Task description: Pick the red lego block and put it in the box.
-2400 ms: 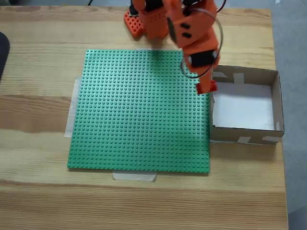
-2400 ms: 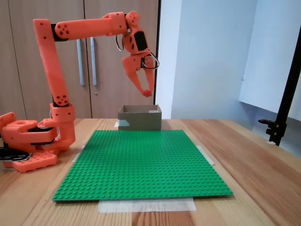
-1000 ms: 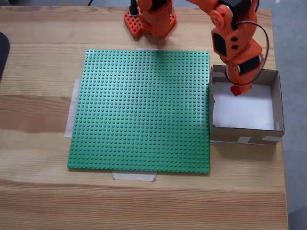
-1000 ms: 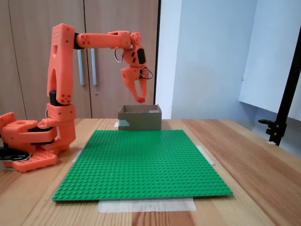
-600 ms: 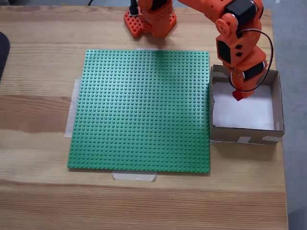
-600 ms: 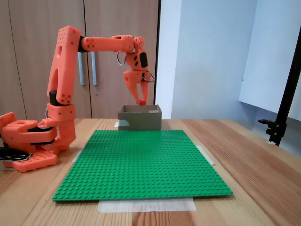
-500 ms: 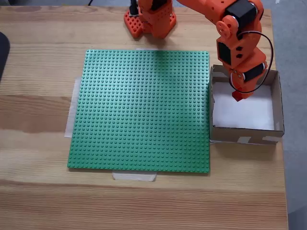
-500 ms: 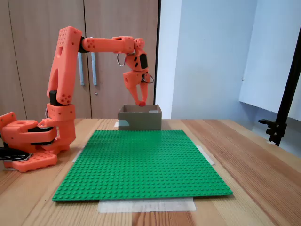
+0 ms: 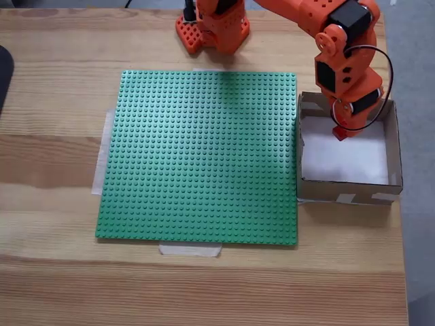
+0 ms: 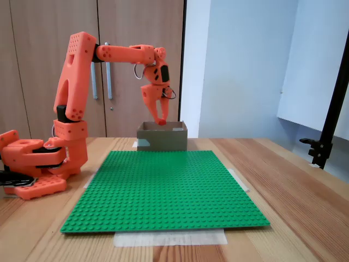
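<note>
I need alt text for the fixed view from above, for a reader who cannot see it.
An orange robot arm holds the red lego block in its end effector above the white bottom of the open cardboard box. Left of the box, a large green studded plate lies taped to a wooden table.

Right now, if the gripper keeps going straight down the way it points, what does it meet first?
Probably the white floor of the box. The gripper points down over the open top, holding the red block at about rim height in the side-on fixed view. Nothing shows between it and the floor, though depth is uncertain.
</note>
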